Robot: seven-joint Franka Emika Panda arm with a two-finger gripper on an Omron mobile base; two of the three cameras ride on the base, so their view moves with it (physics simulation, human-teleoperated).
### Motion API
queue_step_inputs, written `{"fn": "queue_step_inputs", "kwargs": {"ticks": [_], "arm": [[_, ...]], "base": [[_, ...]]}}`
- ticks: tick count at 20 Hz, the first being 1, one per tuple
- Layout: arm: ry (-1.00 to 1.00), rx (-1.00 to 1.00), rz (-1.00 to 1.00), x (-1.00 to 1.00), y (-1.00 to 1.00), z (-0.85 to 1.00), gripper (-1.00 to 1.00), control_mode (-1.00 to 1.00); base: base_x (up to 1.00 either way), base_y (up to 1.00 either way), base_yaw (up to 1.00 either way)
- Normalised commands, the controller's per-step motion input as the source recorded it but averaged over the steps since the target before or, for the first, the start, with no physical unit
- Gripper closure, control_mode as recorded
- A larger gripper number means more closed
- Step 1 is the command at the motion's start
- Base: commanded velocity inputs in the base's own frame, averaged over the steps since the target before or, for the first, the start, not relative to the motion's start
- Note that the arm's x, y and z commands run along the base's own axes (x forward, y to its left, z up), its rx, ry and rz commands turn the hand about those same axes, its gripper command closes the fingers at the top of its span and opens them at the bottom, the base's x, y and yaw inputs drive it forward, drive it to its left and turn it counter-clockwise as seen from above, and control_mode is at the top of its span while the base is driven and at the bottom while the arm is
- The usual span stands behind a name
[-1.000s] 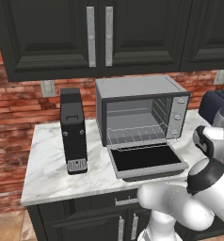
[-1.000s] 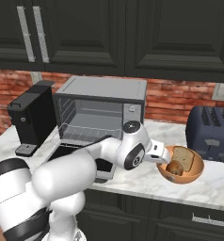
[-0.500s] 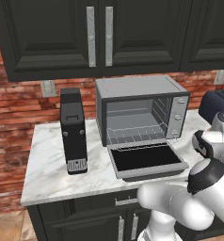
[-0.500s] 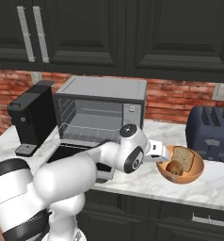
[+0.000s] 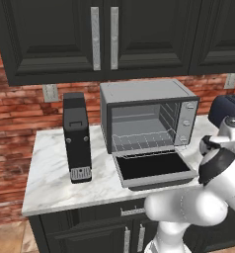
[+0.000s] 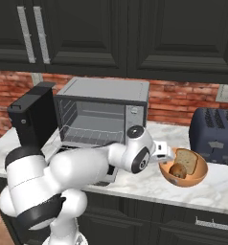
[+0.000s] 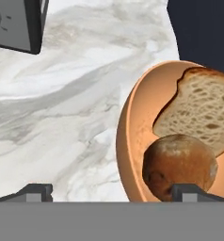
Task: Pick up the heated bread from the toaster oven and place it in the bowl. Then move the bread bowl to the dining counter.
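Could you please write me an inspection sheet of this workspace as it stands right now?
Surface: white grey-veined marble counter over dark cabinets.
Job's things: toaster oven with door dropped open, wire rack bare; bread roll lying in the wooden bowl; the bowl stands on the counter right of the oven.
Clutter: a bread slice leaning in the bowl behind the roll; black coffee machine left of the oven; dark blue toaster behind the bowl.
Grippers: gripper open, holding nothing; one fingertip low in front of the roll, the other over bare counter.
Cables: nothing seen.
Surroundings: red brick wall, dark upper cabinets with silver handles, wall outlets.
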Motion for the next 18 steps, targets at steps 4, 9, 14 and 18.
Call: {"fn": "queue_step_inputs", "kwargs": {"ticks": [4,9,14,18], "arm": [[0.09,0.0,0.07,0.23,-0.07,-0.19,-1.0,-1.0],[0.1,0.0,0.02,0.16,-0.19,-0.21,-1.0,-1.0],[0.06,0.0,0.0,0.09,-0.3,-0.18,-1.0,-1.0],[0.03,0.0,0.0,0.06,-0.21,-0.2,1.0,-1.0]], "base": [[0.0,0.0,0.0],[0.0,0.0,0.0],[0.0,0.0,0.0],[0.0,0.0,0.0]]}}
